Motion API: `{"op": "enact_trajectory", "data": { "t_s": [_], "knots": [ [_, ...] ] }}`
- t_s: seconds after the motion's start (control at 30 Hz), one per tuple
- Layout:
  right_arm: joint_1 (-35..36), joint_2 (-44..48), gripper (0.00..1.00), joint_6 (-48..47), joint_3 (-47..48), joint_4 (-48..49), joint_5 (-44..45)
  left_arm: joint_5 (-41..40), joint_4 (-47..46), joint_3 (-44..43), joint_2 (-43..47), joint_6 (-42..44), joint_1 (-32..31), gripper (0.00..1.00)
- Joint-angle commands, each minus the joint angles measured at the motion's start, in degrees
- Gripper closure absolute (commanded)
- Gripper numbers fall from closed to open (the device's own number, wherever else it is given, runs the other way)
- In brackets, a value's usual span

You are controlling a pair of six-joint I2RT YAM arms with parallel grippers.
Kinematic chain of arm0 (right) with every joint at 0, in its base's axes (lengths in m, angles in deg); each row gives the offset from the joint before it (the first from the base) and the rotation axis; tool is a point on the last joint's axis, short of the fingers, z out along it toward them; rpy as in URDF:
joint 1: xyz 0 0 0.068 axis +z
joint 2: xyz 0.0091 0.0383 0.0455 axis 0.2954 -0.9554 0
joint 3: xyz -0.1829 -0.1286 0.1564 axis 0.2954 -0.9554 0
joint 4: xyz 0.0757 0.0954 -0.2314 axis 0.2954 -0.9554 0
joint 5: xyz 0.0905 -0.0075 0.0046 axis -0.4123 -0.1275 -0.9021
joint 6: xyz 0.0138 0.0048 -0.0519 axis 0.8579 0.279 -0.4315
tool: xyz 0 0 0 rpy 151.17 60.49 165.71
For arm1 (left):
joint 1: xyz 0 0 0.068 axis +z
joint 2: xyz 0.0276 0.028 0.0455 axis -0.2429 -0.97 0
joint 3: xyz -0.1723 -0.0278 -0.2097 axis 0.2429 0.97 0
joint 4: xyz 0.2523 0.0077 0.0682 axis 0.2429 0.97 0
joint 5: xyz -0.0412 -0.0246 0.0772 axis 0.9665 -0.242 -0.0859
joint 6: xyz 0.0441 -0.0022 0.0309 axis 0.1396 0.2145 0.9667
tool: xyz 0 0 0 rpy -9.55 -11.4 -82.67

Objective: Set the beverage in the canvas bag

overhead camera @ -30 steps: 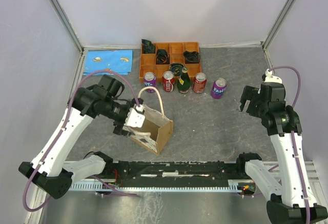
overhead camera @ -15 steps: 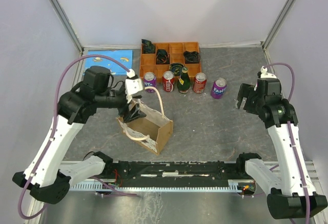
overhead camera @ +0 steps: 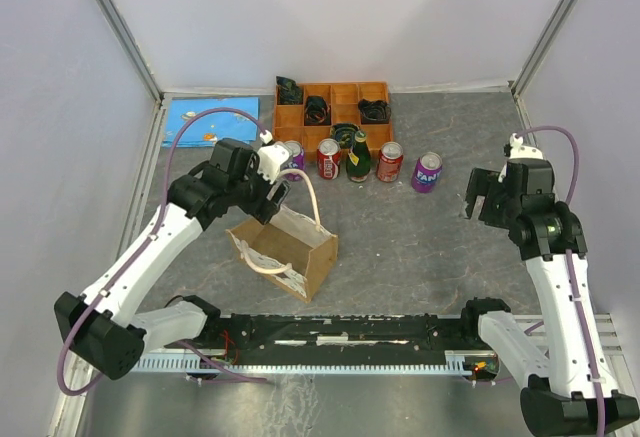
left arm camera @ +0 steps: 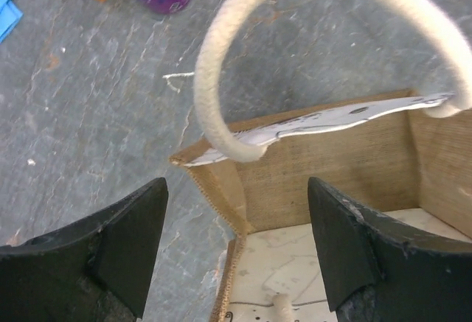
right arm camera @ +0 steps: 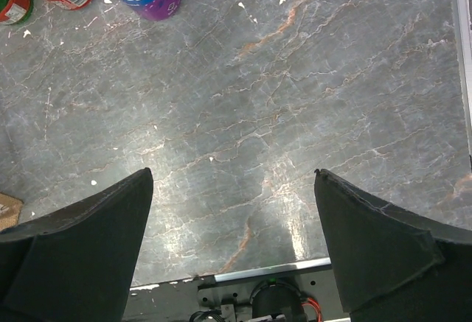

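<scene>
Item: canvas bag [overhead camera: 318,260], mouth open, directly beneath left pincer [overhead camera: 272,197], wide and empty; right pincer [overhead camera: 483,197] equally wide, purple can [overhead camera: 427,171] ahead-left, best gripped mid-body, upright, lowered clear of cream handle [overhead camera: 312,195].

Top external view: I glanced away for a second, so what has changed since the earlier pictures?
The left tool swung from the canvas bag's near-left edge up to its far rim, open and gripping nothing. The bag and the row of drinks stayed put. The right tool barely shifted.
</scene>
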Motion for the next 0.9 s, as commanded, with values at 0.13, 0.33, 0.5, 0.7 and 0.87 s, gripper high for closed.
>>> {"op": "enact_trajectory", "data": {
  "t_s": [0.13, 0.33, 0.5, 0.7, 0.87],
  "knots": [
    [-0.2, 1.2, 0.02, -1.3, 1.5, -0.4, 1.9, -7.1, -2.2, 4.4, -0.7, 0.9, 0.2, 0.24],
    [-0.3, 0.8, 0.02, -0.2, 1.6, 0.2, 1.6, -6.0, -0.8, 8.4, -1.4, 5.3, 0.2, 0.51],
    [-0.3, 0.0, 0.02, 0.9, 1.9, 0.8, 0.8, -3.2, -3.1, 9.3, -3.0, 9.6, 0.1, 0.97],
    [-0.2, -0.3, 0.03, 1.2, 2.4, 0.9, -0.3, 4.8, -4.5, -1.4, -10.1, 16.5, -0.4, 0.97],
    [-0.2, 0.2, 0.04, 1.5, 3.0, 0.4, 0.1, 11.2, -3.4, -12.0, -19.0, 20.5, -3.3, 0.97]
  ]
}}
